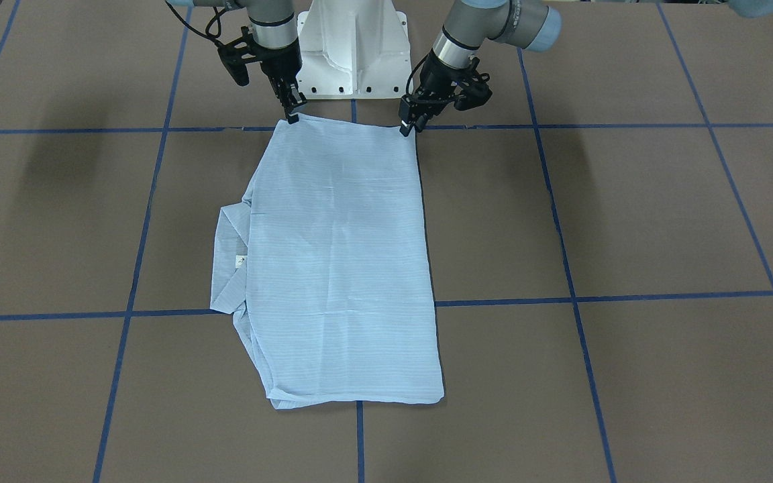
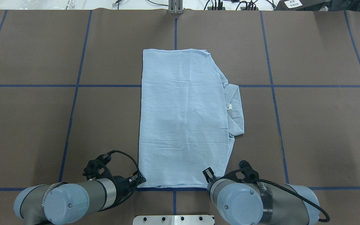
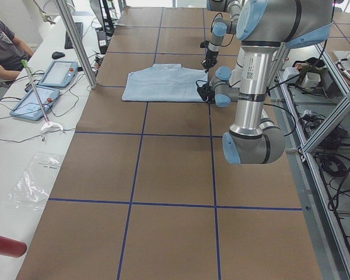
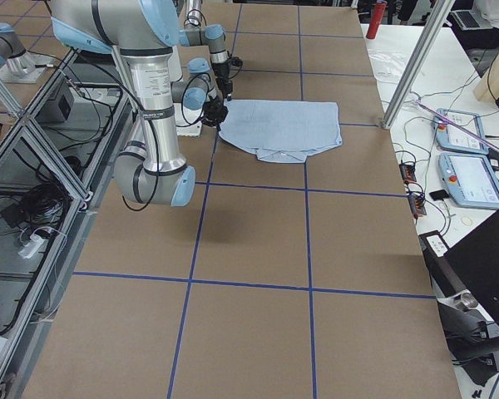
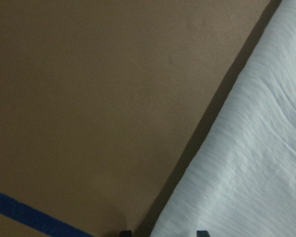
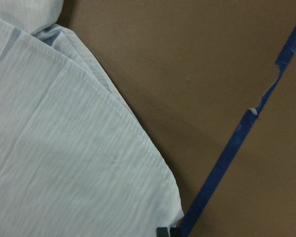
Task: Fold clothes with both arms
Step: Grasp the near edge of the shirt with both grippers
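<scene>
The light blue striped shirt (image 1: 346,268) lies folded flat in a long rectangle on the brown table (image 2: 27,125). Its collar (image 1: 229,261) and white label stick out on my right side. It also shows in the overhead view (image 2: 183,118). My left gripper (image 1: 408,127) is low at the shirt's near left corner. In the left wrist view its fingertips (image 5: 124,232) stand apart with the shirt's edge (image 5: 246,163) between them. My right gripper (image 1: 291,115) is at the near right corner. In the right wrist view it (image 6: 168,231) is closed on the corner of the shirt (image 6: 64,163).
The white pedestal base (image 1: 353,47) stands just behind the shirt's near edge. Blue tape lines (image 1: 359,436) grid the table. A side bench with tablets (image 3: 46,87), a metal post (image 3: 76,41) and a seated person (image 3: 6,46) lies beyond the far edge.
</scene>
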Controlling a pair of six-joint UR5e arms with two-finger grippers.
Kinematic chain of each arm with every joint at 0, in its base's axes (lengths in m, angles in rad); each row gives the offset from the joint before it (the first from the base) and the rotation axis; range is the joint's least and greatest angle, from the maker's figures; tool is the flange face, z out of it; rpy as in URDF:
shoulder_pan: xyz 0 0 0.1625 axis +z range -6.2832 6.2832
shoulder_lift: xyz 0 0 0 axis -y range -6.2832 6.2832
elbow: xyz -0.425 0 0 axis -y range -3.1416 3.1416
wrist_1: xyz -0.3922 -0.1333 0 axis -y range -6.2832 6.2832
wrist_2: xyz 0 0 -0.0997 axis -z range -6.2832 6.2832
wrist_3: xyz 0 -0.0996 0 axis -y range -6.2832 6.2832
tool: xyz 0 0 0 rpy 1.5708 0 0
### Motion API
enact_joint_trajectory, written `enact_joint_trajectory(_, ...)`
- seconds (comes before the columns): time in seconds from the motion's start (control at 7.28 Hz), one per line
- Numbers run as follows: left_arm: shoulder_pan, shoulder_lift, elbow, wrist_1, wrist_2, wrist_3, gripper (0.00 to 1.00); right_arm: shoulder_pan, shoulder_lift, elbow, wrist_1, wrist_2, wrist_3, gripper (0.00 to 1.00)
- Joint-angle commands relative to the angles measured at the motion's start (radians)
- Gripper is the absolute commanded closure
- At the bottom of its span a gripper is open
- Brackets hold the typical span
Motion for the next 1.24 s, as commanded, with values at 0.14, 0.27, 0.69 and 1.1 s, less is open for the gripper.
enact_joint_trajectory(0.14,0.018,0.001,0.001,0.000,0.001,-0.020,1.00,0.000,0.000,0.000,0.000,0.000,0.000,1.00)
enact_joint_trajectory(0.27,0.018,-0.001,-0.001,0.000,0.001,-0.019,1.00,0.000,0.000,0.000,0.000,0.000,0.000,1.00)
enact_joint_trajectory(0.69,0.015,-0.001,-0.060,0.000,-0.004,-0.020,1.00,0.000,0.000,0.044,-0.040,0.000,0.000,1.00)
enact_joint_trajectory(1.1,-0.045,-0.010,-0.278,0.098,-0.016,-0.019,1.00,0.045,0.015,0.207,-0.190,0.011,-0.003,1.00)
